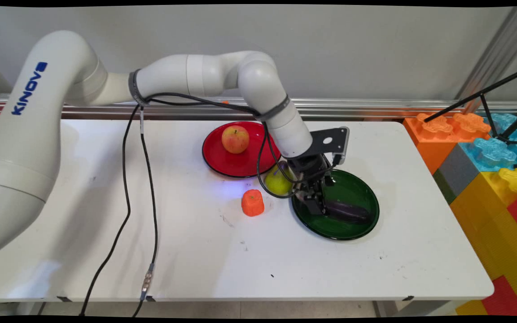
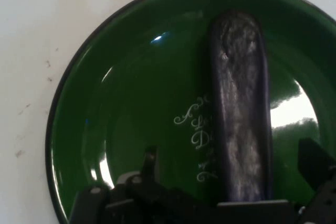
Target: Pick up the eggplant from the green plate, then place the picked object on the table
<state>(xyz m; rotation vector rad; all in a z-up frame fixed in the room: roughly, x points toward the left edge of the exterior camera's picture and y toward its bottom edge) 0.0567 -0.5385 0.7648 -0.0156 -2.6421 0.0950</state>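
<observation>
- The white table (image 1: 195,251) carries everything; black cables (image 1: 126,202) hang from the arm down across its left half.
- A red plate (image 1: 222,163) sits toward the back, with a red-and-yellow apple (image 1: 235,139) resting on it.
- An orange carrot-like piece (image 1: 252,202) stands on the bare table in front of the red plate, apart from it.
- A yellow-green pear (image 1: 277,181) lies just right of the orange piece, between the two plates and partly behind the cables.
- The pincer (image 1: 316,202) is low over the left part of the green plate (image 1: 352,229) — beside the pear.
- A dark purple eggplant (image 1: 348,211) lies flat on the green plate; in the hand view the eggplant (image 2: 240,108) runs lengthwise up from the pincer (image 2: 231,203), its near end at the linkage.
- The fingers are open, not closed on the eggplant.
- Coloured building blocks (image 1: 492,170) are stacked off the table's right end.
</observation>
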